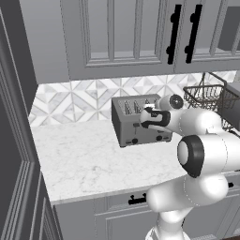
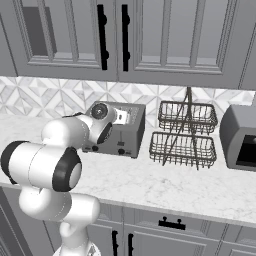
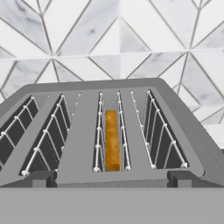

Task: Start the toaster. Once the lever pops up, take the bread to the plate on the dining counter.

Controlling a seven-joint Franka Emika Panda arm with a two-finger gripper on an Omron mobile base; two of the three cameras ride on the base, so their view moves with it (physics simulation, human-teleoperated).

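Your arm (image 1: 197, 154) rises in front of the grey cabinets and bends forward over the marble worktop (image 1: 89, 159), its hand reaching the toaster (image 1: 136, 124) from the front. The gripper (image 1: 149, 118) sits at the toaster's front upper edge; the base views do not show the fingers clearly, but the jaws stand fully apart and hold nothing.

From the hand view, you look down along the toaster's top. Its four slots run away from you, each lined with thin wire guides. The bread (image 3: 111, 140) stands on edge in the third slot from the left, an orange-tan slice sunk between the wires, its top below the toaster's rim. The other three slots look dark.

In the right base view, the toaster (image 2: 122, 131) stands well back on the worktop, close to the tiled wall (image 2: 50, 97), with small dark knobs low on its front. Just beside it to the right stands a two-tier wire basket (image 2: 185, 135), and beyond that a grey appliance (image 2: 240, 137) at the frame's edge.

Above, you see grey wall cabinets (image 2: 150, 40) with long dark handles spanning the whole scene.
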